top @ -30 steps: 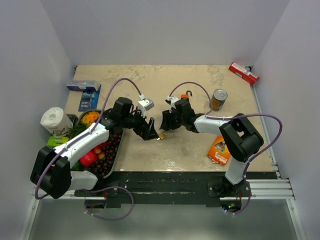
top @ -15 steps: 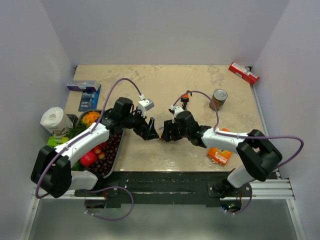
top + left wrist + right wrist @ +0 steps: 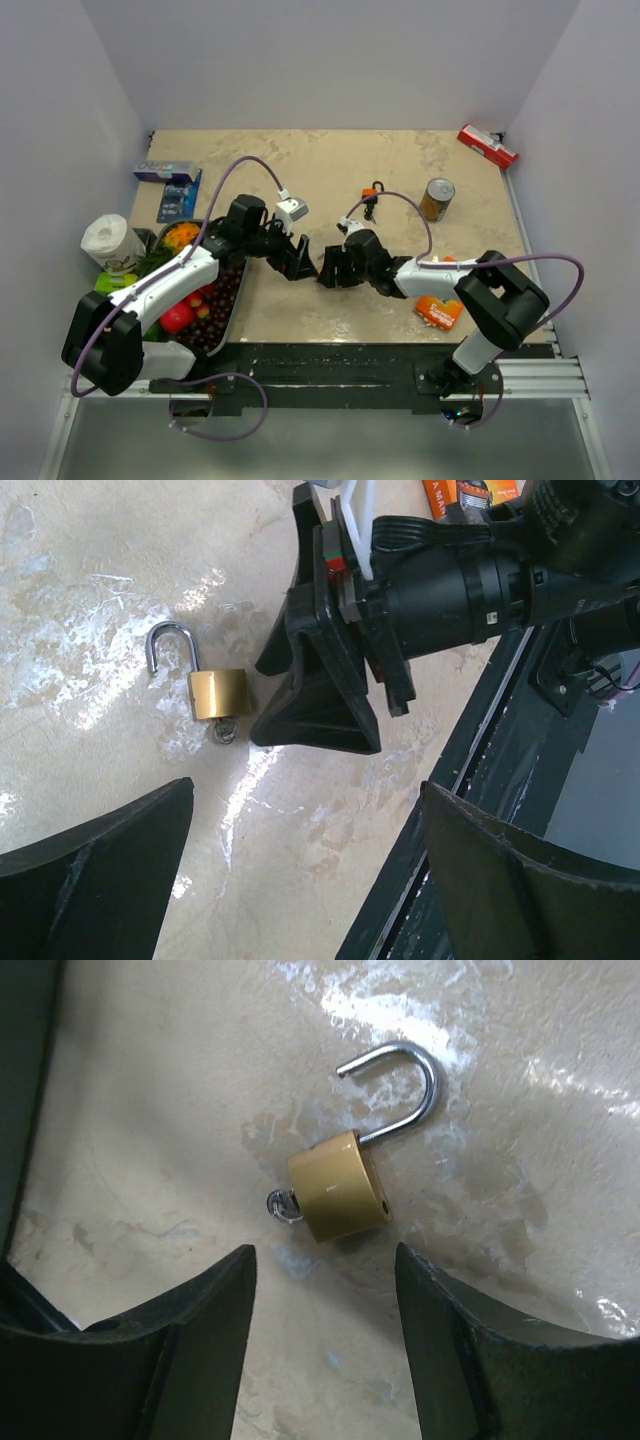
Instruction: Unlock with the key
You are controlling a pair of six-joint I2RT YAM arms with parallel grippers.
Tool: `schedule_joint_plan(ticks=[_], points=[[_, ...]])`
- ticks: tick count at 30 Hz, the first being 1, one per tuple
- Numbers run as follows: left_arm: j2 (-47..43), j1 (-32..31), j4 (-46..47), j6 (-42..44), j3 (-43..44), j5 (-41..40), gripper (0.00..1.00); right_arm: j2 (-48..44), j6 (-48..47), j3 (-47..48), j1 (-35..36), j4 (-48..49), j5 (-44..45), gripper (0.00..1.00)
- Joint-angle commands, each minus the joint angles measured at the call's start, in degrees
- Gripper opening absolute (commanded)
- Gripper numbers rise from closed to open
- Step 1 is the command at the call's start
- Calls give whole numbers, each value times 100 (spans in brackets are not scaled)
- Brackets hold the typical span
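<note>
A small brass padlock (image 3: 340, 1185) lies on the tan table with its steel shackle (image 3: 400, 1080) swung open. The tiny key (image 3: 283, 1205) sticks out of its base; only its small dark head shows. My right gripper (image 3: 322, 1280) is open just short of the lock, touching nothing. The left wrist view shows the padlock (image 3: 218, 694), the key (image 3: 224, 732) and the right gripper's fingers (image 3: 320, 700) right beside them. My left gripper (image 3: 305, 870) is open and empty, a little back from the lock. In the top view both grippers (image 3: 300, 262) (image 3: 330, 270) meet over the lock.
An orange padlock with a black shackle (image 3: 370, 195) lies behind the right arm. A can (image 3: 437, 198), a red box (image 3: 487, 146) and an orange packet (image 3: 440, 300) are on the right. A tray of fruit (image 3: 232, 300), a paper roll (image 3: 105, 240) and blue packs (image 3: 168, 172) are on the left.
My right gripper has moved nearer to me, with its arm swinging round. The left arm has stayed put.
</note>
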Motion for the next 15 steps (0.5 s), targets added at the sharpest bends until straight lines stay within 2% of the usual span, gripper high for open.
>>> schedule_joint_plan(ticks=[1, 15], points=[[-6, 51, 95, -60, 121, 85, 99, 234, 197, 249, 24, 314, 69, 61], [38, 51, 86, -69, 148, 112, 99, 902, 66, 1092, 25, 183, 359, 61]])
